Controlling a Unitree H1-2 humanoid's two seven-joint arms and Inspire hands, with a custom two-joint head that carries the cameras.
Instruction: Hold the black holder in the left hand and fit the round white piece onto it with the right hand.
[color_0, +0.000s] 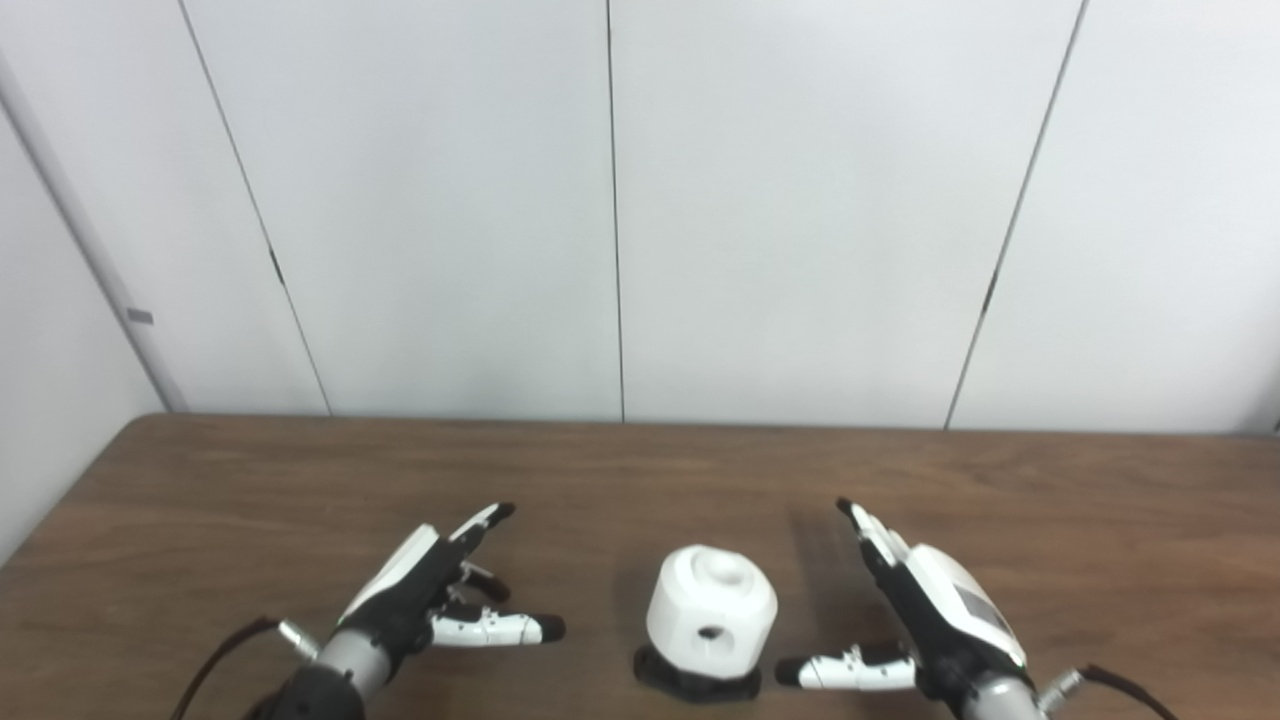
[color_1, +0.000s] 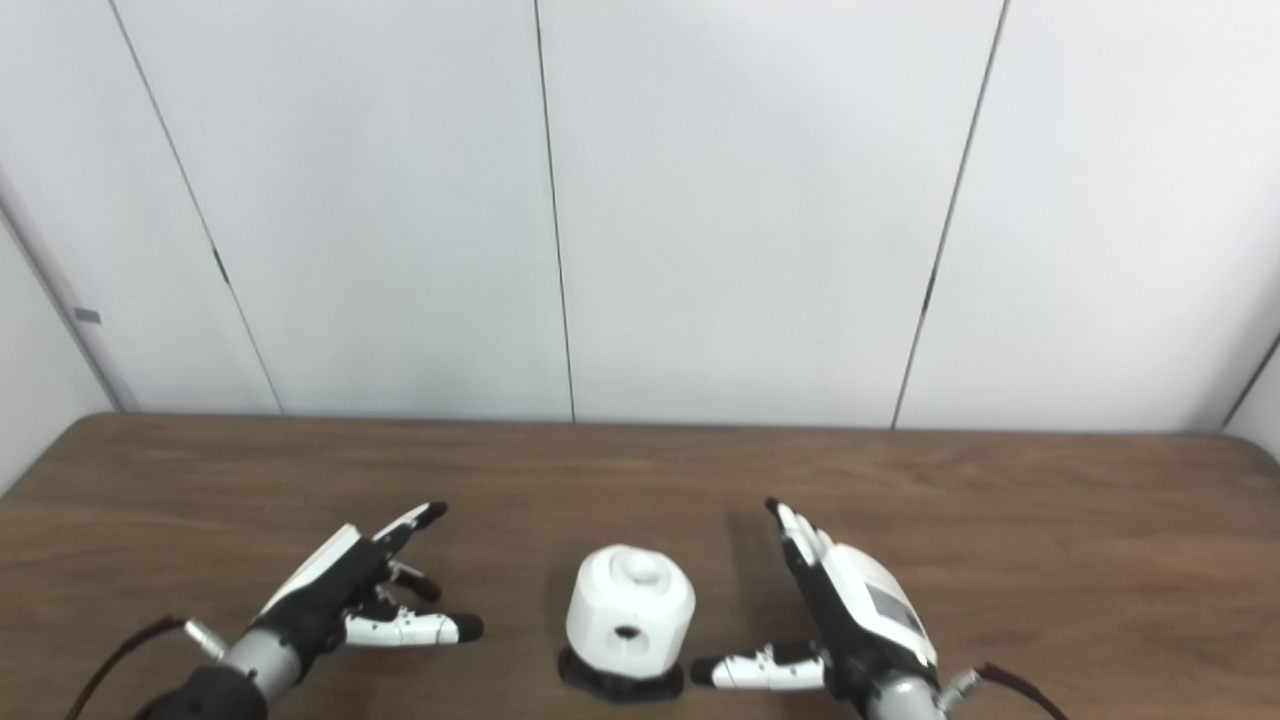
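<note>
Left robot hand: the left robot hand (color_0: 425, 595) is hovering low over the bench (color_0: 300, 500), released, fingers (color_0: 485, 520) spread and pointing toward the far wall, thumb sticking out toward the middle. It is grasping nothing.

Right robot hand: the right robot hand (color_0: 935, 605) is mirroring it on the other side, released as well, fingers stretching forward and thumb (color_0: 845, 670) reaching inward toward the centre. Nothing is sitting in its palm.

Round white piece: the round white piece (color_0: 711, 600) is sitting between the two hands, near the front edge of the bench, upright, with a shallow round hollow showing on top and a small dark hole facing the camera.

Black holder: the black holder (color_0: 690, 682) is lying directly under the white piece, only its dark rim peeking out around the bottom. The white piece is resting on it already, and neither hand is touching either part.

Spacing: the right thumb tip is coming in just beside the holder's edge, apart from it; the left thumb tip is staying a little farther off on the other side.

Bench: the brown wood-grain surface is running the full width of both eye views.

Backdrop: pale wall panels (color_0: 800, 200) with thin dark seams are standing behind the bench.
</note>
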